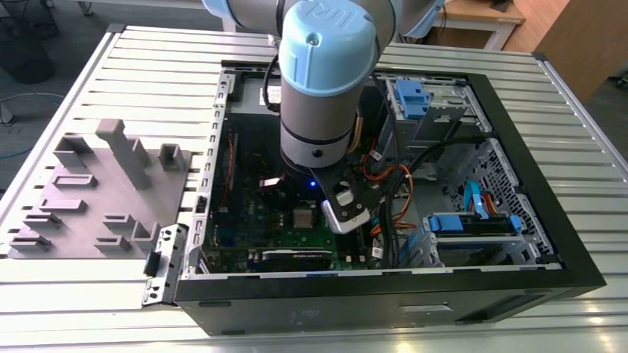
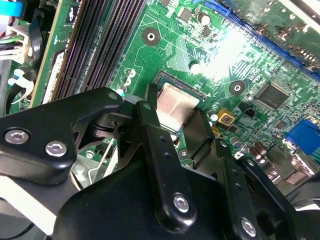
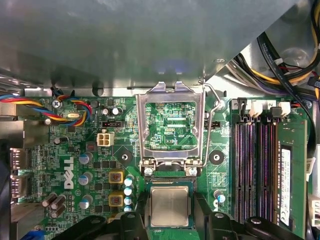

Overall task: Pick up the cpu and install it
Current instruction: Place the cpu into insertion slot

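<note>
Exterior view: small flat silvery-grey square cpu (image 1: 302, 218) sits low centre of frame on the green motherboard (image 1: 279, 237), right under the arm. Second wrist view: black claw (image 2: 175, 107) straddles it closely, can't tell if it's actually pinching. First wrist view: cpu looks seated in the socket, silver load frame (image 3: 170, 90) flipped open.

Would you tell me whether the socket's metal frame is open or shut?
Open: the metal frame is swung back, lying clear of the cpu, which sits uncovered.
</note>
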`<control>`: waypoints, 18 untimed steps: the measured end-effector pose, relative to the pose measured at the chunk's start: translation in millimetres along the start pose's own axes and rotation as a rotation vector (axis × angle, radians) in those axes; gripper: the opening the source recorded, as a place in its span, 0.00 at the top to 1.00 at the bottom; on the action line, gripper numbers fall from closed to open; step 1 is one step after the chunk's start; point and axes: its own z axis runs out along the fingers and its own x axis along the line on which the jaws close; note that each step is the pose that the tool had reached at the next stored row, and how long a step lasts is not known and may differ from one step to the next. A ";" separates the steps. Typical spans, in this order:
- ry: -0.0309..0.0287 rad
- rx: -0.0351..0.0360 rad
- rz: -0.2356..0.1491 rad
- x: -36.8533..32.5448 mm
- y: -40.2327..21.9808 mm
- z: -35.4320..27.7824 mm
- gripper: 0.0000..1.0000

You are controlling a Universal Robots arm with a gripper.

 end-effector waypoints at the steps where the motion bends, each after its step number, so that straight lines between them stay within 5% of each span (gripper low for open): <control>1: -0.0001 -0.0003 0.000 0.0 0.0 0.2 0.52; 18: -0.0001 -0.0005 0.000 -1.3 -2.6 0.2 0.52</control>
